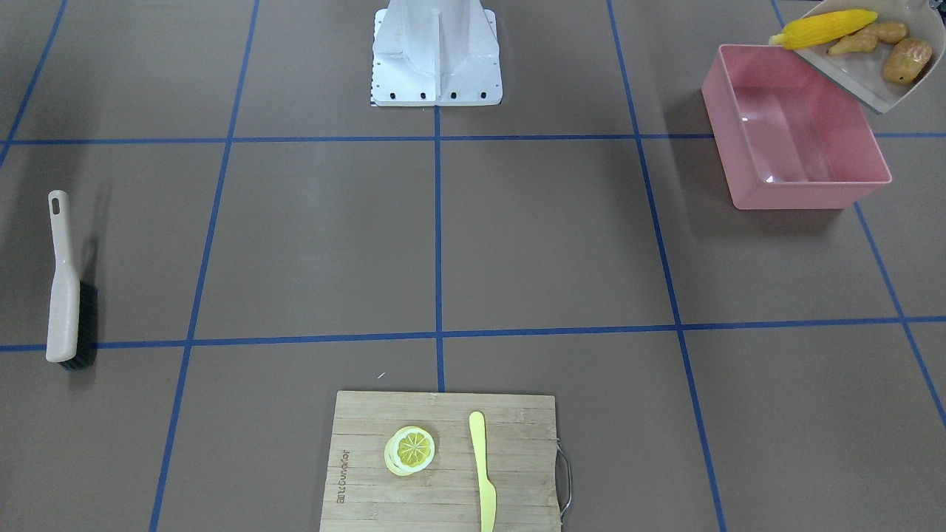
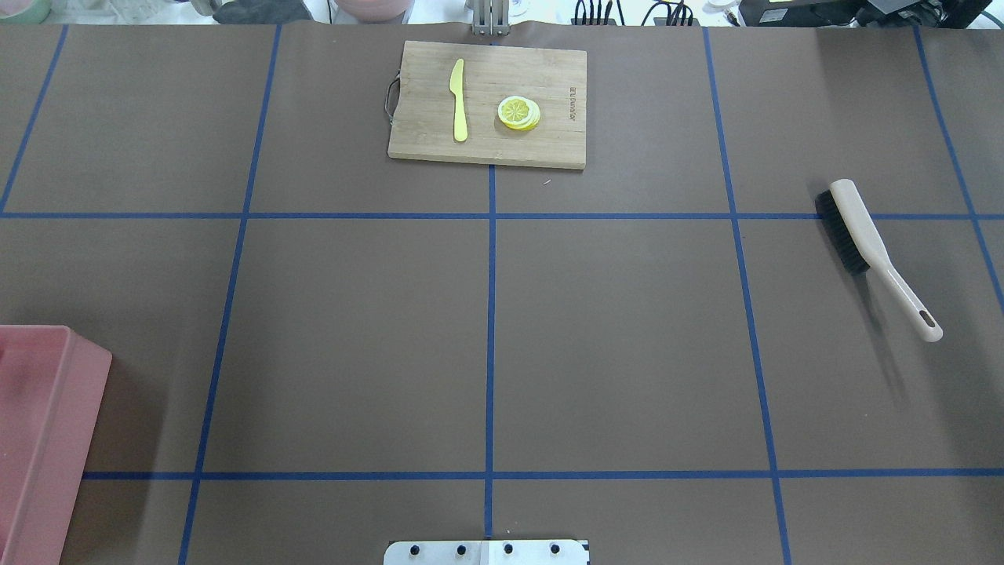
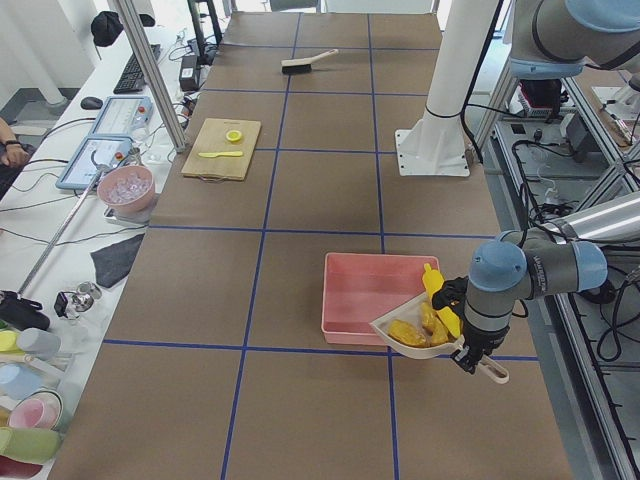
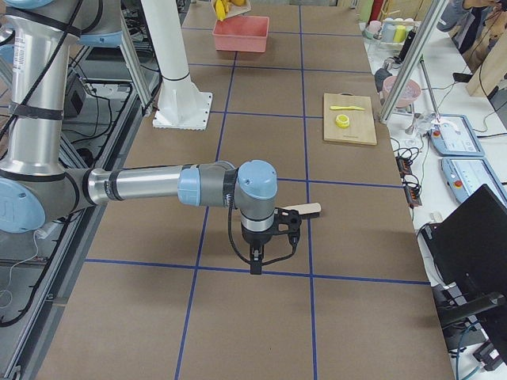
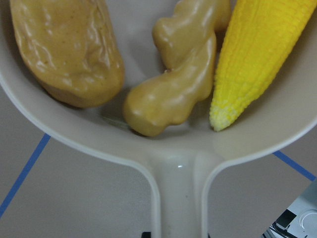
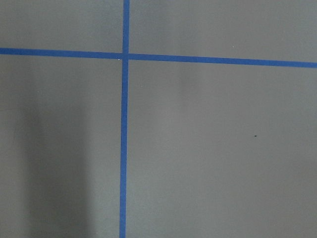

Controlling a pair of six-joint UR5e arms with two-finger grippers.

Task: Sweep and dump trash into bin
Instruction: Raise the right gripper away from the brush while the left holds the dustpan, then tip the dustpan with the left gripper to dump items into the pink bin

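Note:
The beige dustpan [image 1: 850, 77] is held in the air, tilted, over the back edge of the pink bin [image 1: 794, 188]. In it lie the yellow corn cob [image 1: 824, 28], the tan ginger root [image 1: 865, 41] and the brown potato [image 1: 907, 60]. The left wrist view shows the potato [image 5: 64, 54], ginger [image 5: 173, 89] and corn [image 5: 252, 59] resting in the pan, its handle [image 5: 178, 198] running down to the camera. My left gripper [image 3: 470, 355] is shut on that handle beside the bin [image 3: 355, 335]. My right gripper [image 4: 255, 265] hangs over bare table; it is open.
A beige brush [image 2: 871, 243] with black bristles lies on the table on my right, near the right gripper. A wooden cutting board [image 2: 486, 149] with a lemon slice [image 2: 518, 112] and a pale yellow knife [image 2: 459, 102] sits at the far edge. The white robot base [image 1: 436, 59] stands midway along the table's edge.

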